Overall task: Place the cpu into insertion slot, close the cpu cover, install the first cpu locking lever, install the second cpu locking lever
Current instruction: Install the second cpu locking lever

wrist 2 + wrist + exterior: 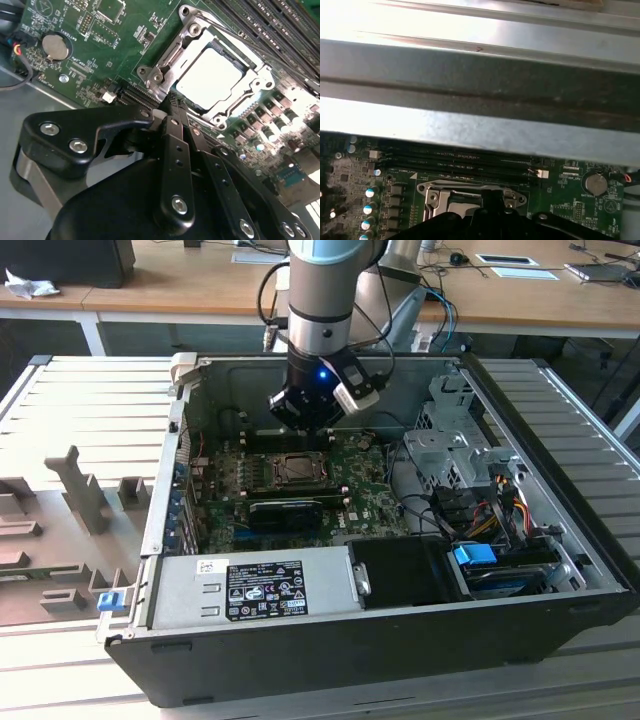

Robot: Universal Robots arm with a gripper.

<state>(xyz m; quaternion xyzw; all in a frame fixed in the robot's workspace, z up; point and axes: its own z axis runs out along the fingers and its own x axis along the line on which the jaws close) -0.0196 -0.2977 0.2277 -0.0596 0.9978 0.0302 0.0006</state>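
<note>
Hovering just above the motherboard (300,490), your end effector (172,102) has its fingers pressed together on nothing, tips at the socket's edge; the cpu (210,80) sits in the socket under the lowered cpu cover (172,55)

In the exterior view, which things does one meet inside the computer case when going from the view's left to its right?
Motherboard → cpu cover, with the gripper above it → metal drive cage → bundle of coloured cables.
</note>
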